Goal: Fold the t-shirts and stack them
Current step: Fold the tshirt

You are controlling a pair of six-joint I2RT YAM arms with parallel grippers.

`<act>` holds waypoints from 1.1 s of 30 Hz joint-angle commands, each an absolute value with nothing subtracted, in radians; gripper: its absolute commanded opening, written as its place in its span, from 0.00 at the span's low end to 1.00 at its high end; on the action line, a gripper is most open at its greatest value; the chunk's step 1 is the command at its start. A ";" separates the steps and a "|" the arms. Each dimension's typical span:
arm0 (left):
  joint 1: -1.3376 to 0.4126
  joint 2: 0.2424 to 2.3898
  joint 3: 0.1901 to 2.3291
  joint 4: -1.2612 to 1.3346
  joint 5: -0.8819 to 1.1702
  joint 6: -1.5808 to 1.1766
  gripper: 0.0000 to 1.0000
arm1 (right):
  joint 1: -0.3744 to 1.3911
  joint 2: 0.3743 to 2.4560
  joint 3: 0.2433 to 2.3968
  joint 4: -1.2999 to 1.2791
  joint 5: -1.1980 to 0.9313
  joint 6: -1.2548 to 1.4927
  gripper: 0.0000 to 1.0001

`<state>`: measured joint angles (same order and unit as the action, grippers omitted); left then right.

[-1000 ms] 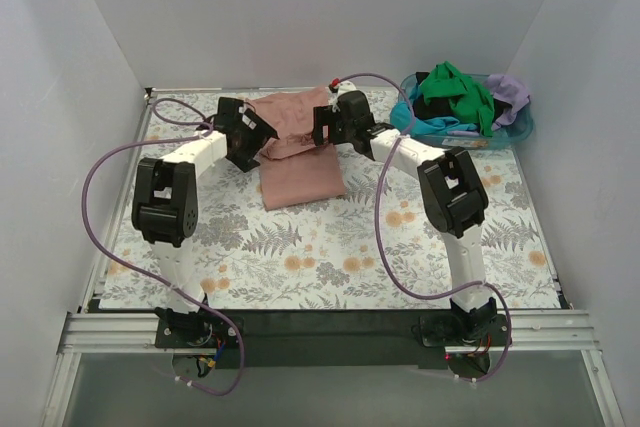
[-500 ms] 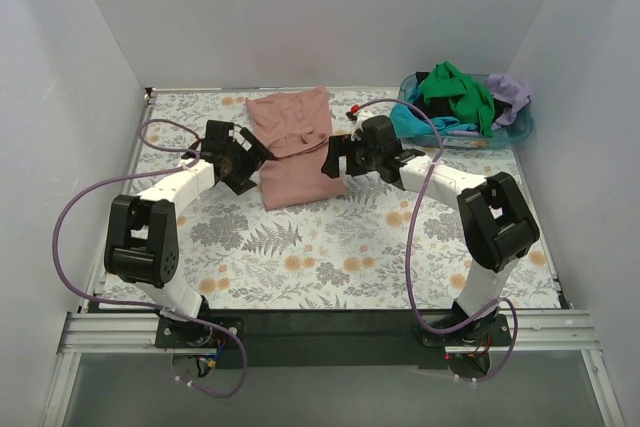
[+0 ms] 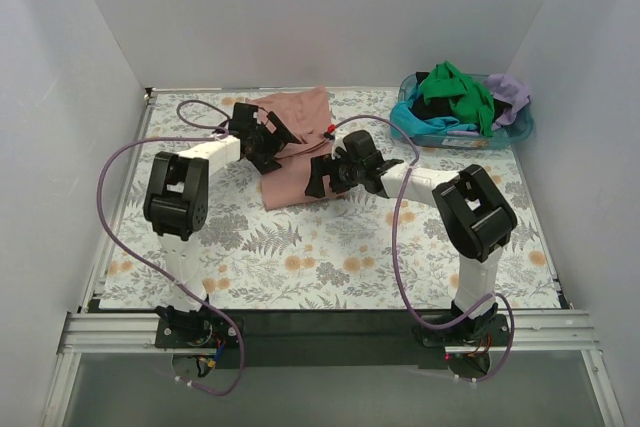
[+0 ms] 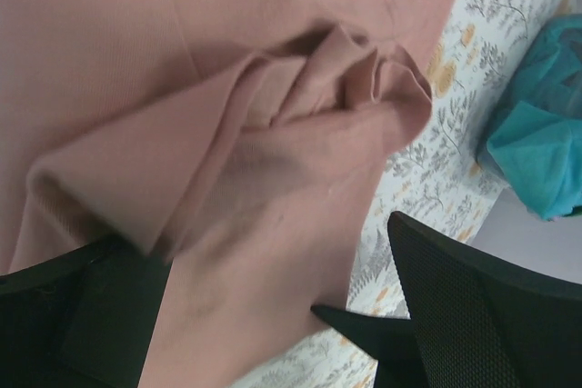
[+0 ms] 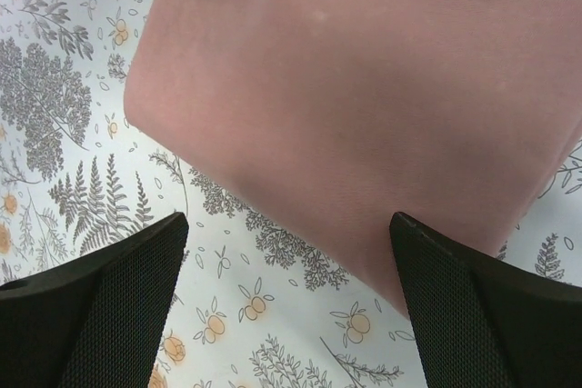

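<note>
A dusty pink t-shirt [image 3: 297,159], partly folded, lies on the table at the back middle. My left gripper [image 3: 272,144] is open over its left part, jaws on either side of a bunched fold [image 4: 318,79]; it holds nothing [image 4: 273,338]. My right gripper [image 3: 317,179] is open and empty over the shirt's near right edge [image 5: 346,134], with one finger [image 5: 91,311] over the tablecloth. Green [image 3: 462,90], black [image 3: 436,107], turquoise [image 3: 418,123] and lilac [image 3: 511,93] t-shirts are heaped in the basket.
The blue plastic basket [image 3: 516,133] stands at the back right corner; its turquoise cloth shows in the left wrist view [image 4: 536,152]. A flower-print tablecloth [image 3: 330,247] covers the table. White walls close in the left, back and right sides.
My left gripper has moved right from beside the shirt onto its left part. My right gripper has moved left and nearer, over the shirt's near right edge. The shirt now looks bunched.
</note>
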<state>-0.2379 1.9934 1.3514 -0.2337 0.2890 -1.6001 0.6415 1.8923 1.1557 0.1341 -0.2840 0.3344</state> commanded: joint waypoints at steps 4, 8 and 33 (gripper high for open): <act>-0.247 2.126 1.567 -0.252 0.278 -1.583 0.98 | 0.635 1.917 1.154 0.186 -0.314 0.291 0.98; -0.242 2.210 1.698 -0.291 0.238 -1.575 0.98 | 0.635 1.928 1.131 0.184 -0.307 0.276 0.99; -0.190 1.538 1.239 -0.413 0.054 -1.532 0.98 | 0.592 1.655 1.026 0.094 -0.195 0.331 0.98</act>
